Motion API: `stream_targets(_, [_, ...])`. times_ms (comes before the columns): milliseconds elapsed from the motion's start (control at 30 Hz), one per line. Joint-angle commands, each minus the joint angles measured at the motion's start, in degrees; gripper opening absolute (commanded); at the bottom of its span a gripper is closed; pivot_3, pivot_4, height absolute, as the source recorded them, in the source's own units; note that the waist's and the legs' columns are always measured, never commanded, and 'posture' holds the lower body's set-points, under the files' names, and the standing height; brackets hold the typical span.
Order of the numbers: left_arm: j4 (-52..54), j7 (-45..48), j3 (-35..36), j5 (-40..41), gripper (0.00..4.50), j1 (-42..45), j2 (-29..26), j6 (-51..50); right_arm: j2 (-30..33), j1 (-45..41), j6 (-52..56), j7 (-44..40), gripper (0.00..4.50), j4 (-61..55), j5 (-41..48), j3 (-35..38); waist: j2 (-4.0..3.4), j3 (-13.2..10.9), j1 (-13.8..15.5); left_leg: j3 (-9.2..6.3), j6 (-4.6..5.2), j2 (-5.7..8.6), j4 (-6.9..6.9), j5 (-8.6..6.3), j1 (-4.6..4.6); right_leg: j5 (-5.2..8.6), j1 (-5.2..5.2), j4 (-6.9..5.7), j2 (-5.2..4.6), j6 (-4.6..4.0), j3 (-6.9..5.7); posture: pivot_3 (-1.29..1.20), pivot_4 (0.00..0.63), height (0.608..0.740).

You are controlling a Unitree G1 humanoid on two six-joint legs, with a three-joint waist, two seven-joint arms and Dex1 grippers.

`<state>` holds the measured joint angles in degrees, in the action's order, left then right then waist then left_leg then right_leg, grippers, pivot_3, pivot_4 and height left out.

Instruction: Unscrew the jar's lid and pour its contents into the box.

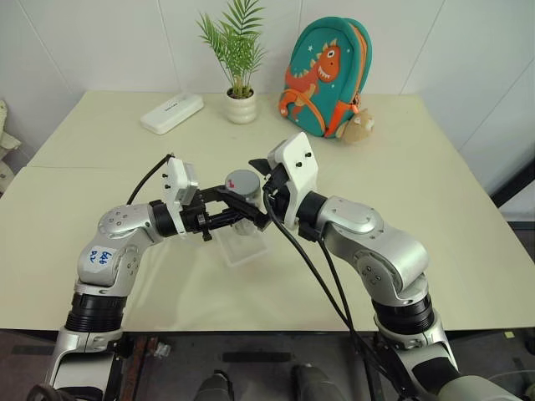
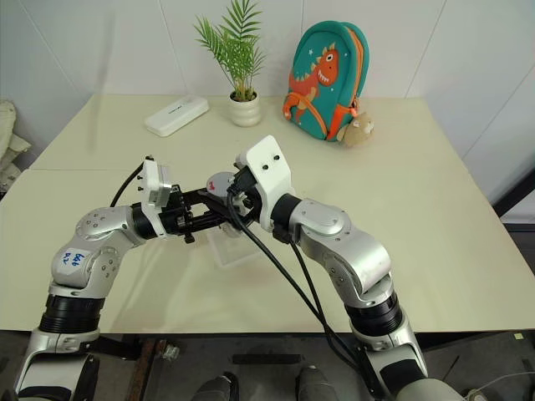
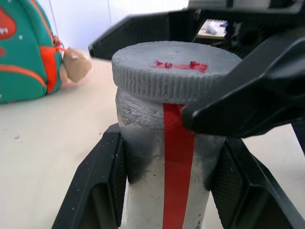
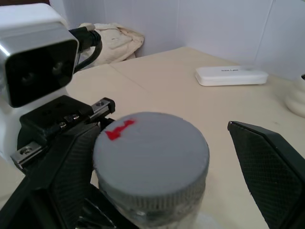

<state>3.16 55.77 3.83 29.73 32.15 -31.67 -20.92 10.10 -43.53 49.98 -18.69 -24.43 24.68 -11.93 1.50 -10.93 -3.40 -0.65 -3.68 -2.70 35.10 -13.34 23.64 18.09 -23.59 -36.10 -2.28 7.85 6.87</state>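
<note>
Contents: not made out through the jar wall.
Box: on the table under the grippers, partly hidden by them.
Jar: upright above the box, red stripe down its side, lower part cut off in the left wrist view.
Lid: on the jar, red mark on top.
Left gripper: reaching level from the left, clamped on the jar body.
Right gripper: reaching from the right, jaws wide, one finger either side of the lid, contact unclear.

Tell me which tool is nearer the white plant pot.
Right. The right tool stands open around the lid, on the side toward the white plant pot; the left tool, shut on the jar, sits farther back.
</note>
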Motion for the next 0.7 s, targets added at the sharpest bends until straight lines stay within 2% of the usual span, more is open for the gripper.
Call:
stream_targets(33, [-0.38, 2.52, 1.29, 1.66, 1.97, -0.29, 0.40, 2.24, 0.21, -1.22, -0.83, -1.16, 4.50, -1.70, 0.37, 0.93, 0.00, 0.00, -0.03, 0.00, 0.00, 0.00, 0.00, 0.00, 0.00, 0.00, 0.00, 0.00, 0.00, 0.00, 0.00, 0.00, 0.150, 0.740])
stream_targets(367, [-1.43, 3.27, 1.31, 1.21, 1.97, 0.19, 0.92, 3.30, 0.68, -1.96, -0.43, -2.37, 4.50, -1.34, 0.45, 1.19, 0.00, 0.00, -0.01, -0.02, 0.00, -0.01, 0.01, 0.00, 0.01, 0.00, 0.00, 0.00, 0.00, 0.00, -0.03, 0.00, 0.150, 0.740])
stream_targets(467, [-1.47, 3.15, 1.45, 1.23, 1.97, 0.22, 1.11, 3.32, 0.46, -1.85, 0.37, -2.34, 3.97, -1.53, 0.95, 1.47, 0.00, 0.00, -0.02, -0.02, 0.00, -0.01, 0.01, 0.00, 0.01, 0.00, 0.00, -0.01, 0.00, 0.00, -0.03, 0.00, 0.150, 0.740])
stream_targets(600, [-1.70, 2.94, 1.66, 1.15, 1.97, 0.41, 1.28, 3.29, 1.02, -1.81, 1.47, -3.47, 2.66, -1.83, 2.05, 1.37, 0.00, 0.00, -0.03, -0.03, 0.00, -0.01, 0.01, 0.00, 0.01, 0.00, 0.00, -0.02, 0.00, 0.00, -0.04, 0.00, 0.150, 0.740])
stream_targets(700, [-1.84, 2.71, 1.94, 1.37, 1.97, 0.56, 1.31, 3.01, 1.29, -2.15, 1.24, -4.30, 2.58, -1.60, 2.19, 1.31, 0.00, 0.00, -0.02, -0.03, 0.00, -0.01, 0.01, 0.00, 0.01, 0.00, 0.00, -0.02, 0.00, 0.00, -0.04, 0.00, 0.150, 0.740])
